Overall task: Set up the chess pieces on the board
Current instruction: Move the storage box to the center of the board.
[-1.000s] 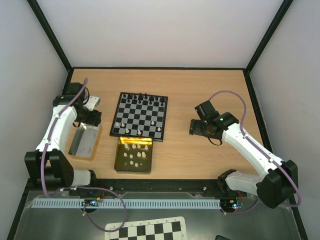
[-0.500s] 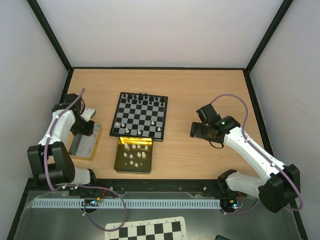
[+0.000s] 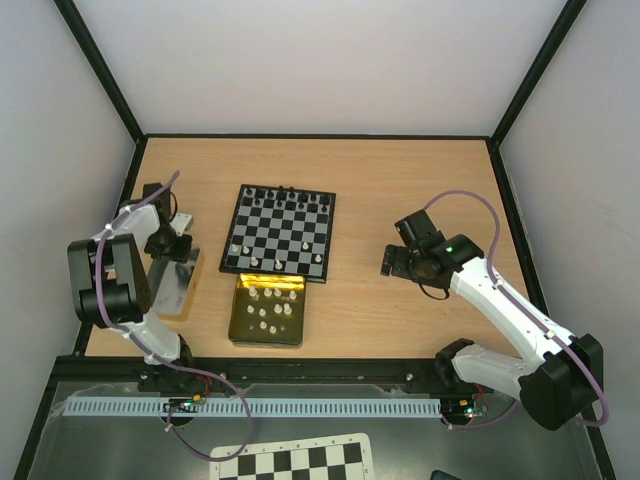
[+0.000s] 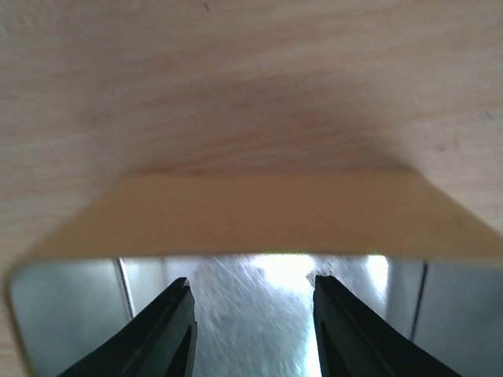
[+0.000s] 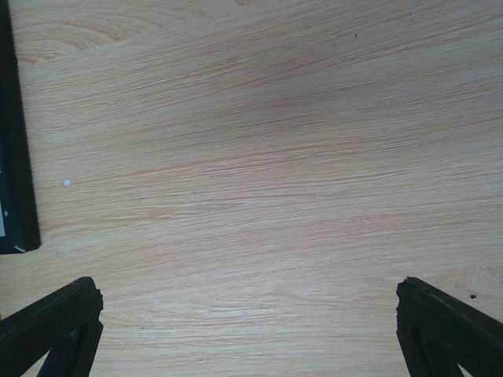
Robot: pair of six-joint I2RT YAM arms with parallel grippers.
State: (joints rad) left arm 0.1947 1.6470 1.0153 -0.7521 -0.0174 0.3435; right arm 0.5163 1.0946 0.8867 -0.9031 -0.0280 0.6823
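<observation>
free: table [image 3: 430,180] right of board [image 3: 279,232] | obstacles: gold tin [image 3: 267,312] just beside board's near edge, silver tin [image 3: 170,290] left

Pretty plain setup tbh: a light wood-grain bench [image 3: 420,170] boxed in by blank white walls, back wall [image 3: 320,60] behind the bench, left wall [image 3: 50,150] and right wall [image 3: 595,150] on either side of it. Black bars [image 3: 101,70] climb from the bench's far corners along the wall seams, and thin black trim [image 3: 320,136] edges its far side. In front of the bench sits a dull grey metallic surface [image 3: 400,450]. Light's soft and even.
</observation>
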